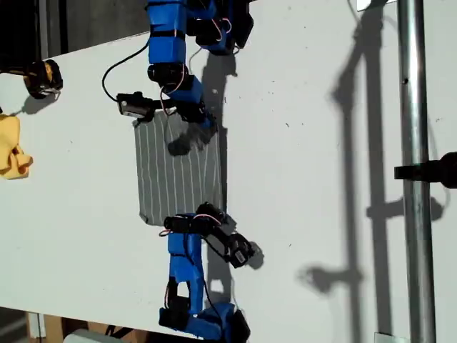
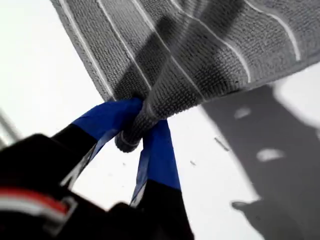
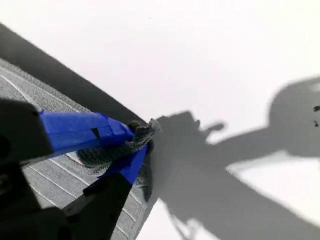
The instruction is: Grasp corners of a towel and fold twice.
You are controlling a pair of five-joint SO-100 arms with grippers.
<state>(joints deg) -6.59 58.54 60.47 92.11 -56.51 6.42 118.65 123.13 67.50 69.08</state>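
On the white table [image 1: 321,179], I am pinching one corner of the towel [image 1: 175,171] in my first gripper [image 2: 142,131] and another in my second gripper [image 3: 132,145], its stripes running arm to arm, its free half lying toward the exterior view's left.
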